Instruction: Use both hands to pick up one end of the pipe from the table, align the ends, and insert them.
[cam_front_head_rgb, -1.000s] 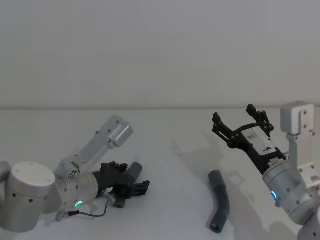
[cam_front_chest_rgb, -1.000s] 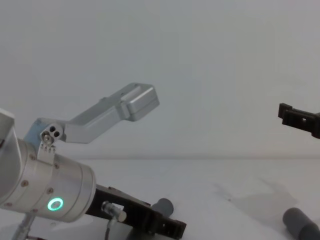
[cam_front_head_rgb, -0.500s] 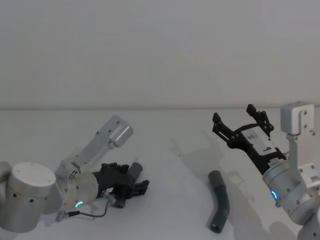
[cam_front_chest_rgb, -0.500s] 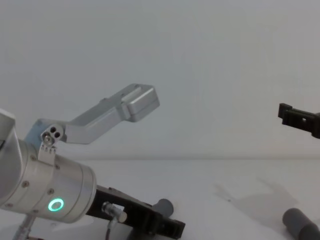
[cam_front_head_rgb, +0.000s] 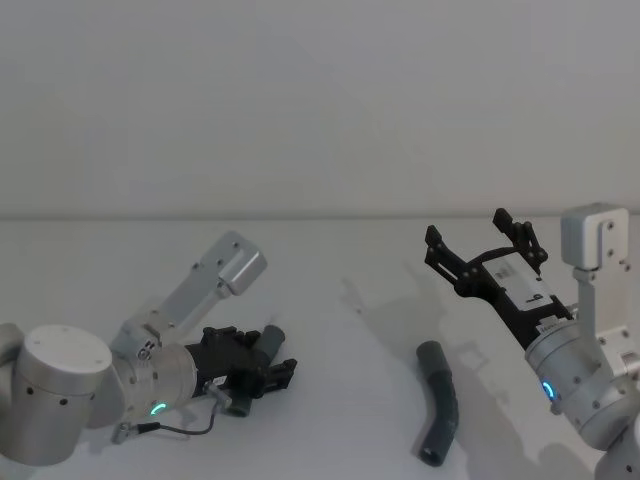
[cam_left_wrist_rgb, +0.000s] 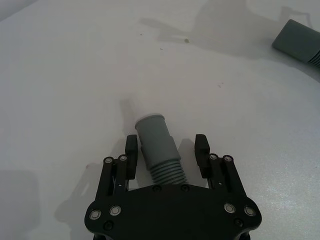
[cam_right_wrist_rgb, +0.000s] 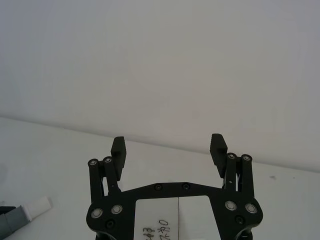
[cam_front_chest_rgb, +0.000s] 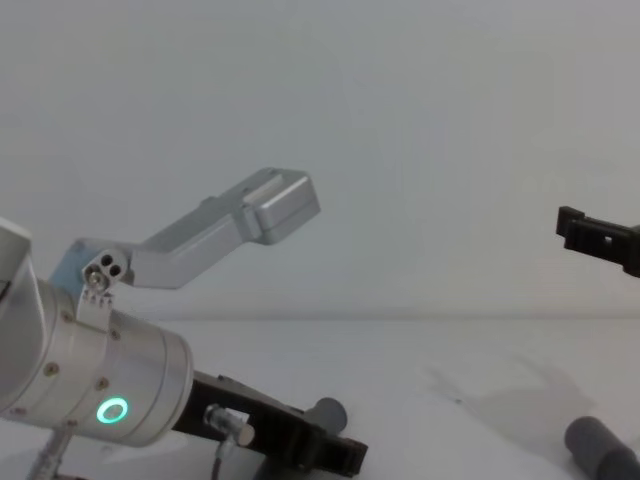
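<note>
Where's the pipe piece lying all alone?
The pipe piece lies on the table, right side in the head view, nearer the robot than the open right gripper.

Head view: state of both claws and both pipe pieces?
left claw: open, low, fingers either side of the cuff, gaps showing.
right claw: open, empty, raised.
cuff: lying on the table, ungripped.
curved pipe piece: lying on the table, untouched.

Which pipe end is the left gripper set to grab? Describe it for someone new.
On the white table, go to the robot's left side, where the left gripper lies low. Between its open fingers sits a smooth grey cuff running into ribbed hose. The other pipe piece, curved and dark, lies free near the raised right gripper.
</note>
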